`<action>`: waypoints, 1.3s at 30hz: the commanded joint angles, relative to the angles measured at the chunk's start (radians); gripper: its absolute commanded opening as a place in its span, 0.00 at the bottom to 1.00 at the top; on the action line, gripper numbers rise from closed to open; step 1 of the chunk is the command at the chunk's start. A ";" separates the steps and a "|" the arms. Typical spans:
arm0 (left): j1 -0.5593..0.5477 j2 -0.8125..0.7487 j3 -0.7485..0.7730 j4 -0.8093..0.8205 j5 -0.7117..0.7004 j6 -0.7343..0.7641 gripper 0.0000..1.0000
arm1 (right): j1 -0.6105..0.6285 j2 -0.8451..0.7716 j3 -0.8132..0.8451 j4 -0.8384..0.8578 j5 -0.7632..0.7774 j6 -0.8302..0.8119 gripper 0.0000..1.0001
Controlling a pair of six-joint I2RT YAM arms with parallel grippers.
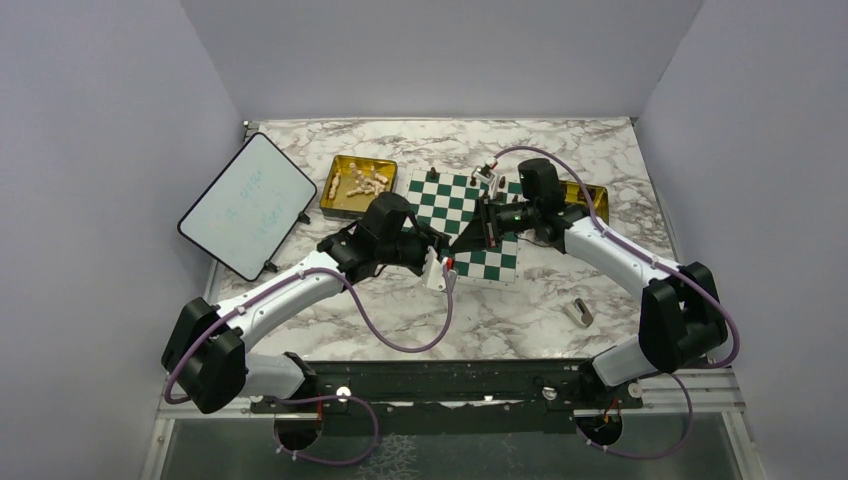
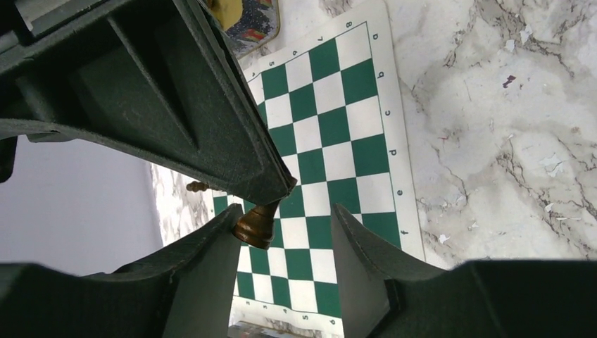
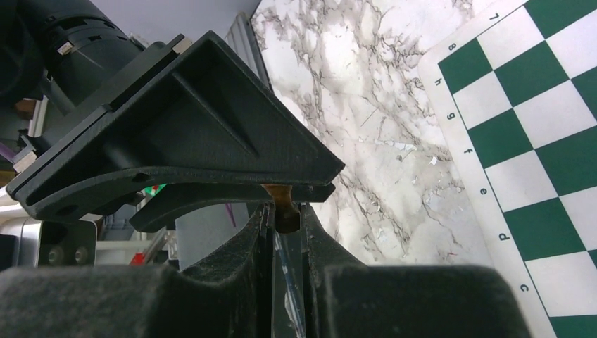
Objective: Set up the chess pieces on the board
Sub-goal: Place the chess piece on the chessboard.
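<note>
Right jaws pinch dark chess piece (image 2: 255, 225); left jaws half open, piece seemingly touching one.

We are in a robot lab cell: plain lilac walls (image 1: 90, 150) box in a marble bench (image 1: 520, 320), with two arms (image 1: 290, 290) bolted to a metal rail (image 1: 450, 382).

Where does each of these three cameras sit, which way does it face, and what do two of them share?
Top external: above and behind the arm bases, looking down on the table; both arms show, meeting over the board.
Left wrist: on the left arm, looking down past the left gripper onto the board.
Right wrist: on the right arm, looking past the right gripper, shut on a dark chess piece, toward the board's edge.
Shared: both wrist views show that piece.
</note>
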 commanded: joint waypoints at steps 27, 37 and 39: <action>-0.006 0.023 0.011 0.311 -0.123 -0.900 0.20 | 0.007 -0.146 -0.111 0.321 0.247 0.300 0.23; -0.006 0.034 0.019 0.317 -0.173 -0.938 0.17 | 0.007 -0.156 -0.111 0.301 0.252 0.293 0.27; -0.005 0.033 0.019 0.312 -0.182 -0.938 0.17 | 0.007 -0.171 -0.120 0.304 0.278 0.297 0.24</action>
